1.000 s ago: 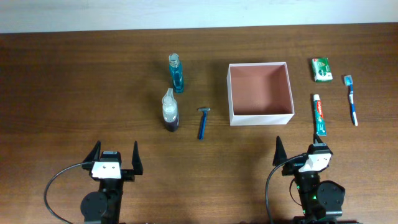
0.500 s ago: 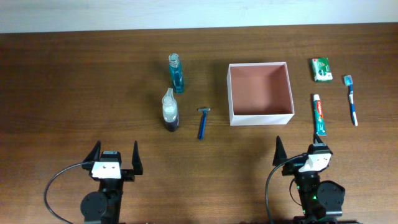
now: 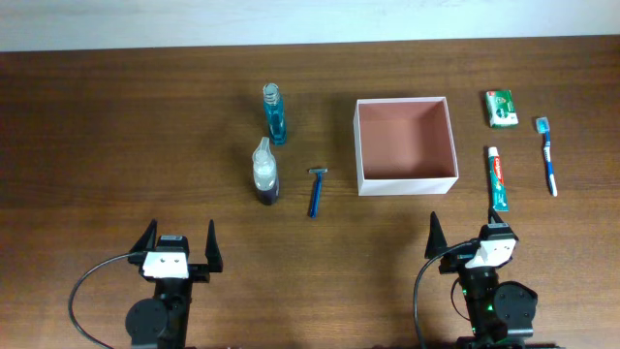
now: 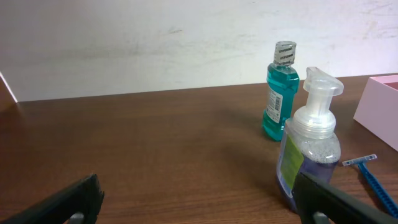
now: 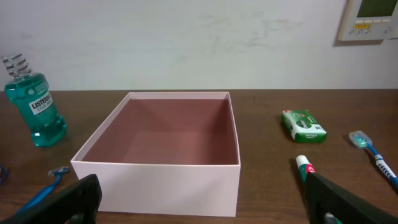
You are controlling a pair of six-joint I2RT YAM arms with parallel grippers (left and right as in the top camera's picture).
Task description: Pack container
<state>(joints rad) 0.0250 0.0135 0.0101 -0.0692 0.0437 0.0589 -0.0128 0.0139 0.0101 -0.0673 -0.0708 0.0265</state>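
Observation:
The container (image 3: 407,185), a square white-walled box with a pinkish-brown inside, stands empty right of the table's middle; its near wall (image 5: 161,186) shows in the lower left-middle of the right wrist view. To its left are a teal mouthwash bottle (image 3: 275,114), a foam pump bottle (image 3: 265,173) and a blue razor (image 3: 316,192). To its right lie a toothpaste tube (image 3: 497,178), a green packet (image 3: 501,108) and a toothbrush (image 3: 548,155). My left gripper (image 3: 180,237) and right gripper (image 3: 467,237) rest open near the front edge, both with nothing between the fingers.
The dark wooden table (image 3: 116,136) ends at a white wall behind. In the left wrist view the pump bottle (image 4: 311,149) stands just ahead of my right finger, with the mouthwash (image 4: 280,93) behind it. A wall thermostat (image 5: 370,18) shows at upper right.

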